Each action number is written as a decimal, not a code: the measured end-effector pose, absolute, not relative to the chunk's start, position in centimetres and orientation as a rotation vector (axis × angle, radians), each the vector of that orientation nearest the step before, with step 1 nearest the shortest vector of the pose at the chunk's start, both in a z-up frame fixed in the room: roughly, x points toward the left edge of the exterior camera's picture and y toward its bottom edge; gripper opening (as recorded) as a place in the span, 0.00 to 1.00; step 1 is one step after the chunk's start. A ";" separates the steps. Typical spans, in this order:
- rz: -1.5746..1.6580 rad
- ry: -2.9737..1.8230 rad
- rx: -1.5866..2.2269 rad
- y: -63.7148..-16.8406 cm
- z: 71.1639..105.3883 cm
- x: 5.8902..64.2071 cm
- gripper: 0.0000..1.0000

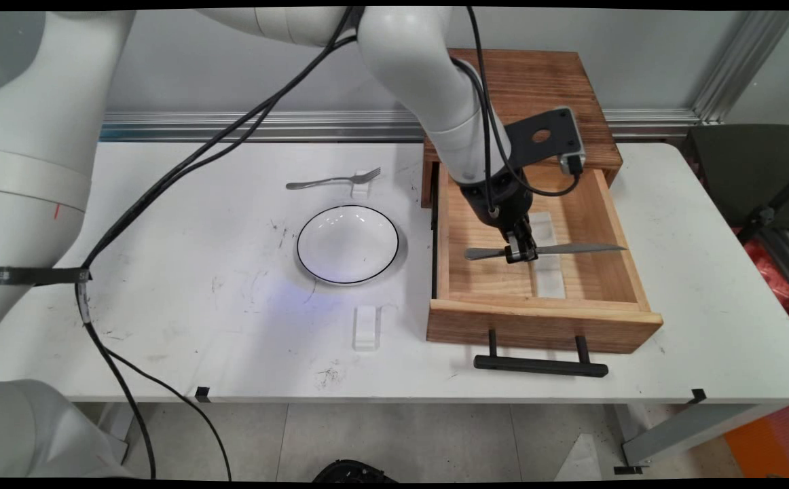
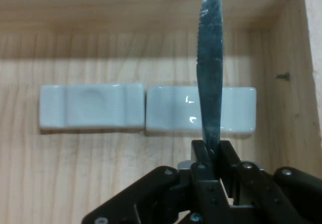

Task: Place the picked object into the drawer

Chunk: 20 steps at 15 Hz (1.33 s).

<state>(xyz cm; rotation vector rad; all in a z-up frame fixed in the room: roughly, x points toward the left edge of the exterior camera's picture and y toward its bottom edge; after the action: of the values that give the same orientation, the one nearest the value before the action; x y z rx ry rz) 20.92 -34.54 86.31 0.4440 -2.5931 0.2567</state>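
Knife point(image 1: 571, 249) held crosswise in the hand point(image 1: 521, 255), which is clenched on it near the join of handle and blade, inside the open wooden drawer point(image 1: 544, 319) at the right of the surface point(image 1: 163, 305). The blade points toward the drawer's right wall and the handle sticks out to the left. The hand view shows the blade point(image 2: 210, 73) rising from between the fingers point(image 2: 229, 156), above two white rests point(image 2: 90, 107) lying end to end on the drawer floor; whether the knife touches them or hangs clear I cannot tell.

It looks like plain metal cutlery: stiff, light, smooth and likely slippery, with a serrated edge. A hold near the middle, as here, should keep it from tipping; a pinch across the thin blade would be less sure.

Left of the drawer stands a white bowl with a dark rim point(image 1: 347, 244). A fork point(image 1: 333, 180) lies behind it, its tines on a small white rest, and another white rest point(image 1: 366, 327) lies in front, bare.

No brand, label or writing can be read on any of these things
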 end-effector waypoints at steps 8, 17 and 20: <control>0.242 -2.583 0.485 -34.8 84.6 20.8 0.00; 0.227 -2.584 0.504 -34.6 83.2 21.0 0.00; 0.220 -2.587 0.507 -34.4 82.6 21.0 0.00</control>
<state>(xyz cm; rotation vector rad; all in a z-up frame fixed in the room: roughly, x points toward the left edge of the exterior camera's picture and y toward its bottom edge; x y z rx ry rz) 20.98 -34.43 82.56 0.5075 -2.5869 0.2201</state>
